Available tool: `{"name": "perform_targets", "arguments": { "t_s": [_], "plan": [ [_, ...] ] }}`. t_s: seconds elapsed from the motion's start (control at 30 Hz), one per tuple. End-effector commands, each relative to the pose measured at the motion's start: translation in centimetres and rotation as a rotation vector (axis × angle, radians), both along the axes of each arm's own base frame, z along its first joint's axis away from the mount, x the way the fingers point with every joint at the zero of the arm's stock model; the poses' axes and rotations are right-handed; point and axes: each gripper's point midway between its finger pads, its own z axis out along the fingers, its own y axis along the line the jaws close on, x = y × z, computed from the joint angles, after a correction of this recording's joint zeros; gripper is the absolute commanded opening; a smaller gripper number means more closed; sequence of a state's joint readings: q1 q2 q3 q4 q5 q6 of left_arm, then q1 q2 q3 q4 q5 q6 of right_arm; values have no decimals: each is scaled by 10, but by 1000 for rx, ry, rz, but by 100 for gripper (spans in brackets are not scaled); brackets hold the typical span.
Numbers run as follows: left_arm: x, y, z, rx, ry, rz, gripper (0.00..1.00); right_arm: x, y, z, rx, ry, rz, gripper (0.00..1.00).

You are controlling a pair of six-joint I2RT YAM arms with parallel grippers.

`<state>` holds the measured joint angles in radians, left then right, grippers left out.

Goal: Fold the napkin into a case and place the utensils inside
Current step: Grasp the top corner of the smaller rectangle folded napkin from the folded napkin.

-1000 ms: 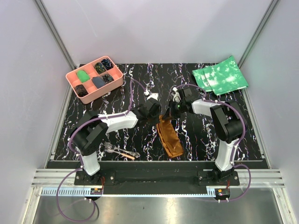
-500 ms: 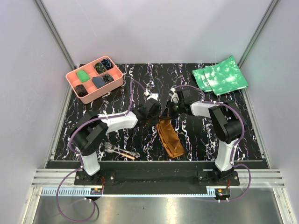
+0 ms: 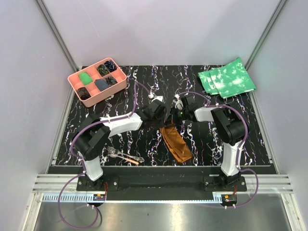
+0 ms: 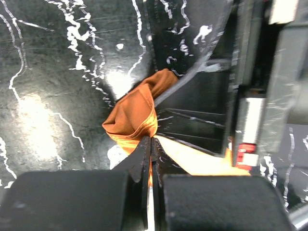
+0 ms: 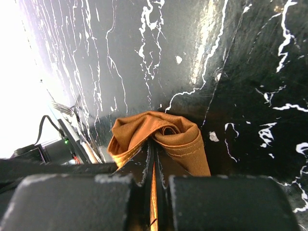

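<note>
Napkin (image 3: 177, 147), rust-brown narrow fold, far end bunched, pinched by fully closed left gripper (image 4: 150, 142) and right gripper (image 5: 154, 147).

— Where's the napkin (image 3: 175, 144) sitting?
— Middle of the surface (image 3: 144, 86), running toward the near edge. The left tool (image 4: 150, 144) and right tool (image 5: 154, 147) meet at its far end, one from each side.
— And the utensils (image 3: 124, 156)?
— Near left, by the left arm's base, well apart from the napkin. Tray (image 3: 110, 94) in the far left corner, cloths (image 3: 226, 77) far right.
</note>
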<state>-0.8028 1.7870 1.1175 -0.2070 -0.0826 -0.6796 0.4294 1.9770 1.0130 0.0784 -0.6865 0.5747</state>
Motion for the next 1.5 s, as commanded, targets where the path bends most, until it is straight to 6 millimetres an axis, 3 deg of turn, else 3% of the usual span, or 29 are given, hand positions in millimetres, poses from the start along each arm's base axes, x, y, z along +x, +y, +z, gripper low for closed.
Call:
{"name": "perform_targets", "arguments": {
  "t_s": [0.0,0.13,0.3,0.5,0.83,1.17,1.3,1.33,1.47],
  "plan": [
    [7,-23,33,-91,-2,-17,0,-8,0,-13,-37,12,15,0],
    [13,-19,32,-85,-16,9,2,-9,-3,-6,-47,-6,14,0],
    [16,-10,13,-47,26,21,2,-9,1,16,-13,-21,21,1],
    [14,-6,13,-54,12,30,2,-13,0,30,5,-32,26,1],
    [11,-10,20,-106,2,26,9,-20,10,15,49,24,56,0],
    [16,-7,-13,-71,53,39,9,-23,10,-17,11,90,38,1],
    [23,-2,-22,-53,51,45,9,-24,5,-3,13,75,23,1],
    [25,-3,-23,-61,44,39,9,-23,4,10,20,46,20,1],
    [28,1,-35,-43,44,30,8,-32,-13,27,-50,27,13,1]
  ]
}}
